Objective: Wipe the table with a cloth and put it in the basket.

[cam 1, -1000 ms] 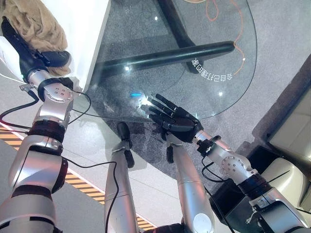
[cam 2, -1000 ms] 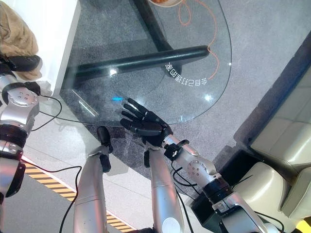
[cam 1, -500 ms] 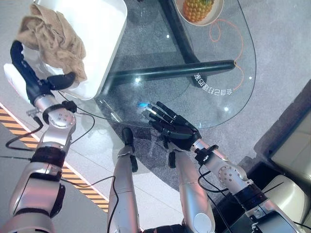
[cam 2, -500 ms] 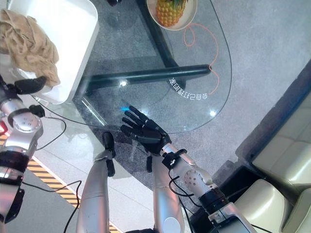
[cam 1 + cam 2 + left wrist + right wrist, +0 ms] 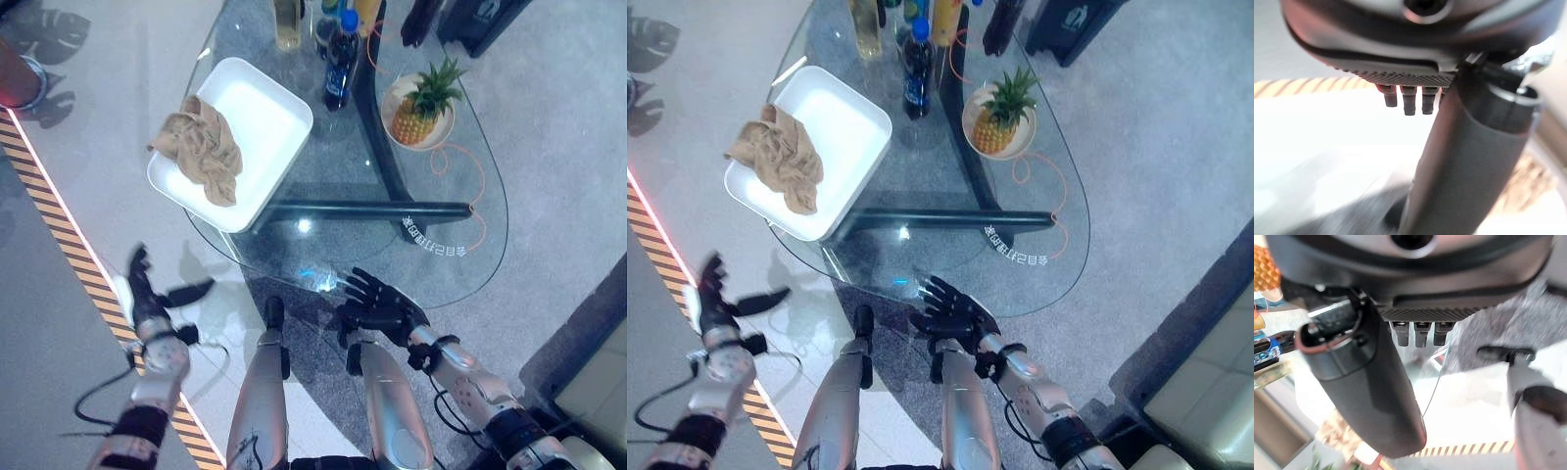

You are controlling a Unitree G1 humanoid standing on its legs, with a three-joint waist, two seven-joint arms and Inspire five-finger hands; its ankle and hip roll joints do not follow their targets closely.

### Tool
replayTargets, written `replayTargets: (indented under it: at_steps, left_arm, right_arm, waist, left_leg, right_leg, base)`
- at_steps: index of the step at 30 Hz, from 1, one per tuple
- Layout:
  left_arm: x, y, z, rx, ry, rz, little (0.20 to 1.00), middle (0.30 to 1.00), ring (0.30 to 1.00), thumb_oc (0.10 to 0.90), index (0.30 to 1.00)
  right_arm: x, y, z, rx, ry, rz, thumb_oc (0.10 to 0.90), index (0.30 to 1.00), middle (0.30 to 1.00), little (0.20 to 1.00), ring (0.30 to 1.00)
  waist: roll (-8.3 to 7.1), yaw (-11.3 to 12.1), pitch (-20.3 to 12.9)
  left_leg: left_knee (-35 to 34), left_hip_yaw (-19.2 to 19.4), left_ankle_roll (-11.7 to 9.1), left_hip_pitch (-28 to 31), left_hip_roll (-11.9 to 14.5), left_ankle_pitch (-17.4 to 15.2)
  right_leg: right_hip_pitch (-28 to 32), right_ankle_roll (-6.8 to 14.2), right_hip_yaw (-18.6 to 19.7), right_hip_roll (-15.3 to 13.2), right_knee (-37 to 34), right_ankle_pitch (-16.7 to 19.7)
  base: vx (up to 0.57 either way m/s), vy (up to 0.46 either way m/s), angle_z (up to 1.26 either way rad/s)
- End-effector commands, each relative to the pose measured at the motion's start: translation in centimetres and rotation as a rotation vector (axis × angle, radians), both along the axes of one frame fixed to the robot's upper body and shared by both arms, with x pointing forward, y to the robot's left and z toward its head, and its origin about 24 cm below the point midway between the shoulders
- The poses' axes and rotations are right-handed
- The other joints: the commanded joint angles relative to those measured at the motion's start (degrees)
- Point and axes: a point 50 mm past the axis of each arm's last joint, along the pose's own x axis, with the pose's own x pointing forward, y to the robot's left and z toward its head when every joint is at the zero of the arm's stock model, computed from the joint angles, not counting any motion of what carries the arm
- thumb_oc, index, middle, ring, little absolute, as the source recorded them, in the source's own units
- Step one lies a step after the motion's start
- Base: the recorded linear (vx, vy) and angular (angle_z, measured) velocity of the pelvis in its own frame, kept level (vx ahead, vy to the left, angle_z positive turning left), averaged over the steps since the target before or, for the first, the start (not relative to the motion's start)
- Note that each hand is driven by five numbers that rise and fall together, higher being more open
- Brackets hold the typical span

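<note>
The crumpled tan cloth (image 5: 201, 154) lay in the white rectangular basket (image 5: 277, 111) on the oval glass table (image 5: 460, 176). The left hand (image 5: 147, 294) hung released over the floor; the right hand (image 5: 377, 304) spread its fingers flat at the table's near edge.

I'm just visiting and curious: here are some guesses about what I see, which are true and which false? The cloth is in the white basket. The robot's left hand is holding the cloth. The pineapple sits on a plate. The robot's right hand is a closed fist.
1. The cloth lies in the white basket. True.
2. The left hand holds the cloth. False: it is open, away from the table and holds nothing.
3. The pineapple sits on a plate. True.
4. The right hand is a closed fist. False: its fingers are spread at the glass table edge.
</note>
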Motion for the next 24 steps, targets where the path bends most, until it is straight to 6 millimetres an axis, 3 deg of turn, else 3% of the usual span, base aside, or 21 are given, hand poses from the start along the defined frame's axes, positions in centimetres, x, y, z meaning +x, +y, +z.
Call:
replayTargets:
  at_steps: [1,2,7,8,11,13,17,24]
  left_arm:
    - [-1.2,0.7,0.0,-0.04,-0.042,-0.026,0.9,0.9,0.9,0.8,0.9]
    - [-2.7,0.3,-1.6,-0.089,0.03,-0.02,0.9,0.9,0.9,0.8,0.9]
    - [-5.6,-1.3,-4.9,-0.163,0.201,-0.049,0.9,0.9,0.9,0.8,0.9]
    - [-6.9,-1.9,-6.2,-0.202,0.275,-0.071,0.9,0.9,0.9,0.8,0.9]
    - [-7.9,-2.5,-7.2,-0.222,0.337,-0.102,0.9,0.9,0.9,0.8,0.9]
    - [-9.4,-3.3,-8.7,-0.279,0.45,-0.153,0.9,0.9,0.9,0.8,0.9]
    - [-10.3,-3.3,-9.7,-0.353,0.522,-0.154,0.9,0.9,0.9,0.8,0.9]
    - [-11.0,-3.4,-10.4,-0.395,0.583,-0.203,0.9,0.9,0.9,0.8,0.9]
  right_arm:
    - [-1.0,0.1,0.3,-0.025,-0.071,0.045,0.8,0.9,0.9,0.9,0.9]
    - [-2.1,0.1,-1.0,-0.053,-0.018,0.038,0.8,0.9,0.9,0.9,0.9]
    - [-4.2,-0.7,-4.2,-0.149,0.126,-0.001,0.8,0.9,0.9,0.9,0.9]
    - [-5.2,-1.5,-5.8,-0.22,0.192,-0.027,0.8,0.9,0.9,0.9,0.9]
    - [-6.2,-2.3,-7.0,-0.313,0.24,-0.043,0.8,0.9,0.9,0.9,0.9]
    - [-7.3,-3.0,-8.2,-0.465,0.276,-0.033,0.8,0.9,0.9,0.9,0.9]
    - [-8.7,-3.5,-9.5,-0.549,0.349,-0.015,0.8,0.9,0.9,0.9,0.9]
    - [-12.0,-4.6,-11.4,-0.514,0.531,-0.046,0.8,0.9,0.9,0.9,0.9]
  waist:
    - [1.35,0.08,-5.23]
    - [1.19,0.35,-6.94]
    - [1.07,1.04,-11.46]
    - [1.14,1.48,-13.48]
    - [1.35,1.83,-15.31]
    - [1.77,1.92,-17.93]
    - [2.24,1.17,-20.47]
    - [2.9,0.01,-22.59]
  left_leg:
    - [0.9,-0.81,4.03,1.48,-6.39,-3.31]
    - [-0.63,-1.34,3.64,3.69,-6.18,-3.08]
    - [-3.98,-2.35,2.97,8.12,-5.6,-2.35]
    - [-5.0,-2.81,2.73,9.88,-5.22,-2.2]
    - [-5.8,-2.96,2.52,11.48,-4.8,-2.13]
    - [-6.9,-3.16,2.36,13.72,-4.23,-2.13]
    - [-7.73,-2.91,2.28,15.86,-3.71,-2.61]
    - [-8.89,-1.92,2.57,18.57,-3.17,-3.38]
  right_leg:
    - [4.25,-0.01,-1.51,1.97,-4.11,0.65]
    - [7.16,0.08,-2.0,1.96,-5.76,0.62]
    - [12.76,0.32,-3.47,1.91,-9.43,1.07]
    - [14.82,0.44,-4.18,1.8,-10.59,1.22]
    - [16.68,0.62,-4.75,1.66,-11.62,1.41]
    - [18.97,0.84,-4.95,1.54,-12.89,1.67]
    - [20.76,1.12,-4.08,1.39,-14.19,1.8]
    - [22.54,1.28,-2.56,1.48,-14.86,1.55]
  base:
    - [0.07,-0.172,0.13]
    - [0.09,-0.187,0.14]
    - [0.07,-0.125,0.19]
    - [0.09,-0.132,0.2]
    - [0.06,-0.075,0.1]
    - [0.08,-0.069,0.13]
    - [0.06,-0.02,0.03]
    - [0.04,0.001,-0.03]
